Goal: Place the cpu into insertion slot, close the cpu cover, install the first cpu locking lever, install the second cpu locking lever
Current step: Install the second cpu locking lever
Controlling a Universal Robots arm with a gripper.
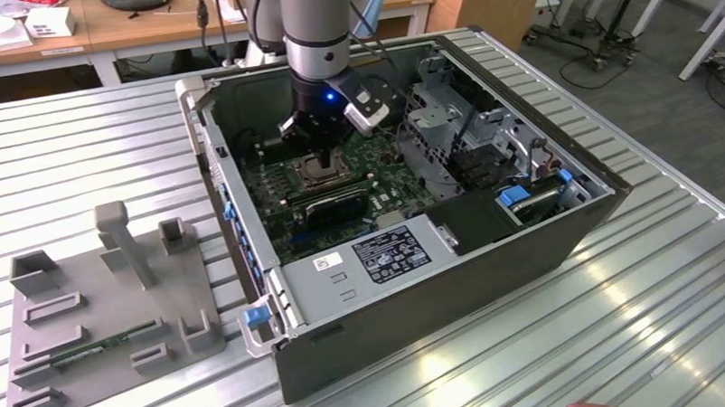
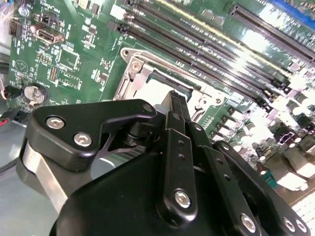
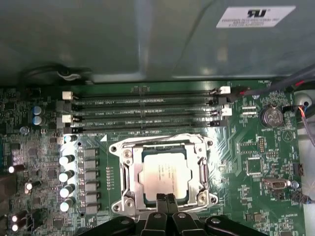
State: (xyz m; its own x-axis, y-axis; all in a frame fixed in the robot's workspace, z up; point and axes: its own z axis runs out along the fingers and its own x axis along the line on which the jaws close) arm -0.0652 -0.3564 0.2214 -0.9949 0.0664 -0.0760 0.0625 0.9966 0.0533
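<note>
Hovering inside the open computer case (image 1: 545,242), the gripper (image 3: 165,198) had its fingers pressed together, holding nothing, its tips at the near edge of the cpu (image 3: 165,172), which lay seated in the insertion slot (image 3: 129,173) on the green motherboard (image 3: 246,162).

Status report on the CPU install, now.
Gripper shut, fingertips at the edge of the insertion slot. CPU seated in the slot, cpu cover down around it. Nothing in the way.
</note>
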